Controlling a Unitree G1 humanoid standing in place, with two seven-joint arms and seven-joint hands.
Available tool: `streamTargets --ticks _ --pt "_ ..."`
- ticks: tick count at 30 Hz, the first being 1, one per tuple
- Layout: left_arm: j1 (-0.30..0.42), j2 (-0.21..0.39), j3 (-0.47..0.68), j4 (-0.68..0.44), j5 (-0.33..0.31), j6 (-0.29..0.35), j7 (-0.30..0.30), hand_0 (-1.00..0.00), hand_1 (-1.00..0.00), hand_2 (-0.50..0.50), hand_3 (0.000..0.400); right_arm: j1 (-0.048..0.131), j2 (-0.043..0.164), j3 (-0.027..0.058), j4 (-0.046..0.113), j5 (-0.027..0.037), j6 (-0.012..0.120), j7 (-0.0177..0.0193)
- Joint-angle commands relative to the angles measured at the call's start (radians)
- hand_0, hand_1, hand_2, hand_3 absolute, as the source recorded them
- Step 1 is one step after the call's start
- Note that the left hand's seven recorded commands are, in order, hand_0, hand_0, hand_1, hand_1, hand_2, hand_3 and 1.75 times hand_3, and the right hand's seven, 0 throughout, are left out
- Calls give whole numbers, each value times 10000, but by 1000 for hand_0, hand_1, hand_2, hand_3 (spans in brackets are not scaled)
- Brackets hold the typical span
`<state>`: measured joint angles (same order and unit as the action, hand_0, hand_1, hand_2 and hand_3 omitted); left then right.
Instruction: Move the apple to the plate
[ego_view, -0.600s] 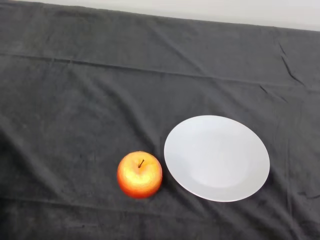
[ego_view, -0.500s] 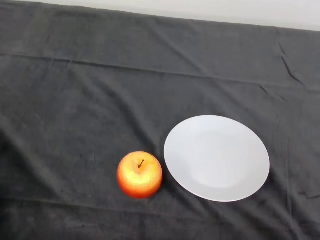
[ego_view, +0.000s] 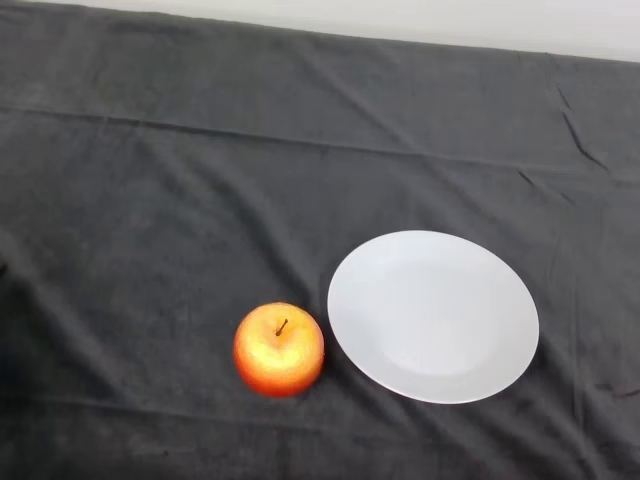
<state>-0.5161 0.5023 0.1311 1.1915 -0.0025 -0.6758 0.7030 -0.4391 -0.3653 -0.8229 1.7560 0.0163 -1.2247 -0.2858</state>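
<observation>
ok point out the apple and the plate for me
apple (ego_view: 279, 352), head view, on its orange-red skin just below the stem
plate (ego_view: 433, 316), head view, on the bare white middle

The apple (ego_view: 279, 349) is red-orange with a yellow blush around its brown stem, the plate (ego_view: 433, 316) just right of the apple is plain glossy white, and the cloth (ego_view: 200, 180) over the table is dark charcoal grey, unpatterned.

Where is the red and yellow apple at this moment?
In the head view the red-and-yellow apple sits low, left of centre, on the dark cloth, just left of the round white plate.
</observation>
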Motion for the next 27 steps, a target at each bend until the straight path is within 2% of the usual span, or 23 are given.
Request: streamTargets --ticks 1,7,13,27 --pt "-472 -294 -276 -61 414 -128 5 0 0 0 0 1213 1240 -104 572 -59 180 -38" --pt "-228 -458 -725 -1102 820 161 -229 0 0 0 0 1215 1241 -105 567 -61 184 -39" --pt "360 -523 -1157 -2944 1181 707 -550 0 0 0 0 1218 1244 -102 554 -58 193 -38" --pt "1913 -1110 -2439 -7357 2267 2589 -987 0 0 0 0 1227 1257 -76 507 -30 225 -34"
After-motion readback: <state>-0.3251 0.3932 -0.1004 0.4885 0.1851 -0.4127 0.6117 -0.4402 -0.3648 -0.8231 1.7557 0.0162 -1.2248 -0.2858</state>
